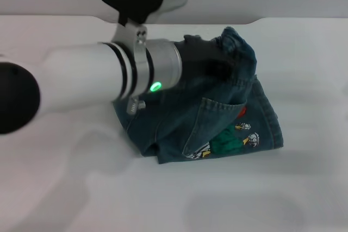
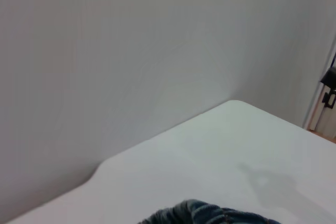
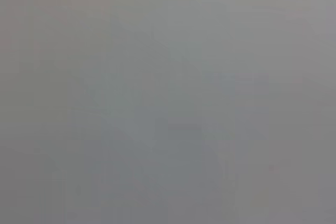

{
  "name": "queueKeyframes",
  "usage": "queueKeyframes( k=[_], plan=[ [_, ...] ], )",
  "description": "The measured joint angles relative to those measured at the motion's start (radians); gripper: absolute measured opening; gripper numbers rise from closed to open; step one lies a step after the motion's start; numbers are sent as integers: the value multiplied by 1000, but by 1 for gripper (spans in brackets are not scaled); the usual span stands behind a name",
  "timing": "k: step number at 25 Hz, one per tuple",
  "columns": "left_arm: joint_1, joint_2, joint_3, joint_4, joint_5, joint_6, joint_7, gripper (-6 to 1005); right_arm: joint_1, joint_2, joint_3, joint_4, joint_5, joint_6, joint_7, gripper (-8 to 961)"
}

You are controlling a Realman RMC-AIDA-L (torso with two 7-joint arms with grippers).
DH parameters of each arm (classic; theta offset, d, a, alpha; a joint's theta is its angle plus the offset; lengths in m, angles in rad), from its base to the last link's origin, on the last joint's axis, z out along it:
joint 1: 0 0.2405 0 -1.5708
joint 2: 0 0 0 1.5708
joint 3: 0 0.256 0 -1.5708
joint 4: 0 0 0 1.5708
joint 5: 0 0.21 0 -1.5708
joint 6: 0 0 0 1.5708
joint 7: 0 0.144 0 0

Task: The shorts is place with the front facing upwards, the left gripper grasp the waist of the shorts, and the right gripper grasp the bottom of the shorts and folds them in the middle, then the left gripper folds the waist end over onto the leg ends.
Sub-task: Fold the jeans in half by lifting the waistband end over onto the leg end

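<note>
right wrist view: one plain grey surface fills the whole frame, flat and even from edge to edge, with only faint, soft shifts in tone. no edge, object or marking can be told apart. what the surface is cannot be told.

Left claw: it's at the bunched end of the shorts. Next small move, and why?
Probably let go of that end, so that it drops. In the head view the left claw sits in a raised bunch of the shorts, while the patch pocket slants on the lifted cloth and partly covers the cartoon print nearer the robot. The fold looks unfinished. The right claw is not in view.
</note>
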Motion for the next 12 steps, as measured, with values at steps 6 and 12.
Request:
queueKeyframes(
  k=[6, 12],
  plan=[
    [-47, -1, 79, 85, -17, 98, 14, 108, 0, -3, 0, 7, -2, 0, 36, -3],
    [-116, -2, 108, 145, -17, 122, 34, 339, 4, -4, -8, 9, -7, 7, 40, -3]
  ],
)
